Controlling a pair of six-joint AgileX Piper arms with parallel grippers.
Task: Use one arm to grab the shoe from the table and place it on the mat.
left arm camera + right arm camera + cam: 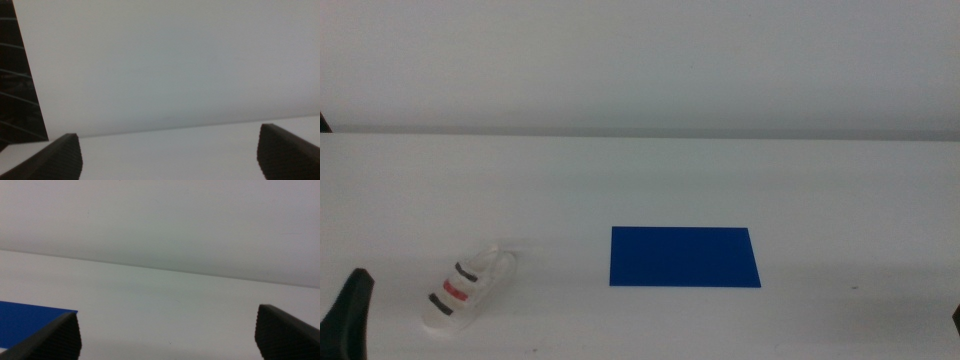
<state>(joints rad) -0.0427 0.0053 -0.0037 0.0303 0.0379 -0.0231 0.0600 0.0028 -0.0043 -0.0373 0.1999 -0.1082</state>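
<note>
The white shoe [468, 290] with two dark straps and a red strap lies on the white table [640, 180] at the front left. The deep-blue mat [684, 257] lies flat near the middle, to the right of the shoe, with a gap between them. My left gripper [350, 318] shows at the bottom left edge of the middle view, left of the shoe and apart from it. In its wrist view its jaws stand wide apart and empty [167, 160]. My right gripper [167, 340] is open and empty; a corner of the mat [27, 322] shows there.
A pale wall [640, 60] rises behind the table's far edge. A dark slatted object [17, 85] stands at the side in the left wrist view. A dark sliver [955, 320] shows at the middle view's right edge.
</note>
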